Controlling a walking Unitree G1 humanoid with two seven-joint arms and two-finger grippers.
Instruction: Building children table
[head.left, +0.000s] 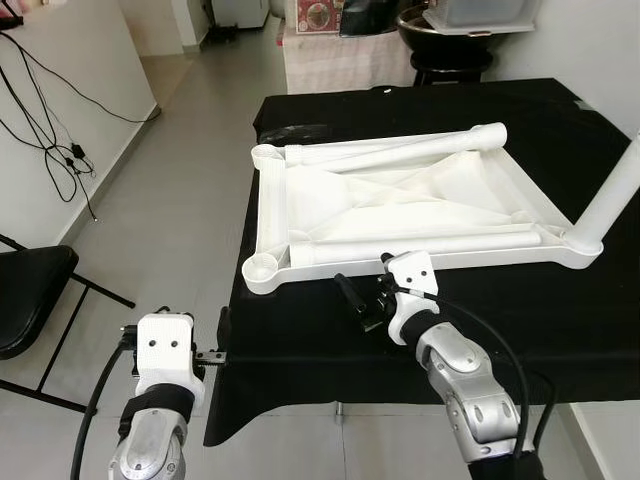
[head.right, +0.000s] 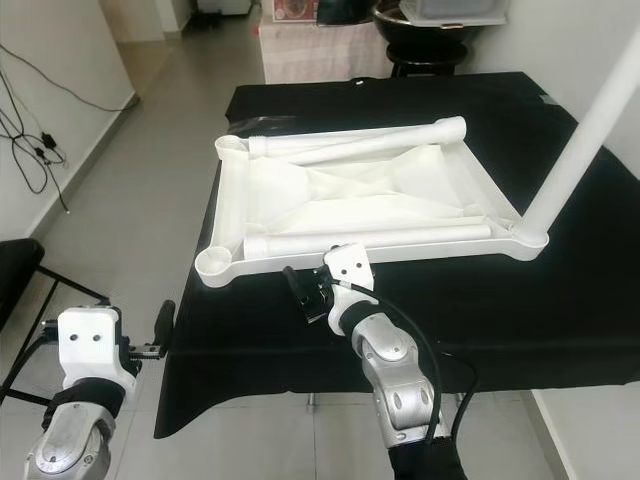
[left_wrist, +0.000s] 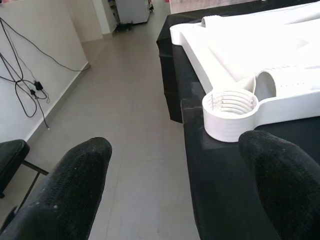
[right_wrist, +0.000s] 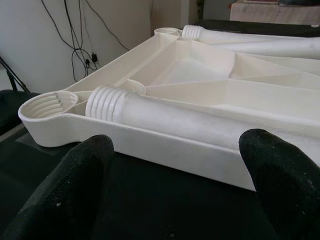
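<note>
The white tabletop (head.left: 300, 190) lies upside down on the black-draped table (head.left: 560, 320). One white leg (head.left: 612, 190) stands upright in its near right corner. A loose leg (head.left: 430, 245) with a threaded end (right_wrist: 106, 102) lies along the near rim, and two more loose legs (head.left: 400, 148) lie by the far rim. The near left corner socket (left_wrist: 230, 107) is bare, its thread showing. My right gripper (head.left: 360, 303) hovers open just before the near rim, holding nothing. Low beside the table's left edge, my left gripper (head.left: 218, 345) is open and faces that socket.
A black chair (head.left: 30, 290) stands on the floor at the left, with cables (head.left: 50, 150) hanging down the wall behind it. A dark stool and basin (head.left: 450, 40) and a cloth-covered stand (head.left: 340, 60) are beyond the table. Grey floor runs along the table's left side.
</note>
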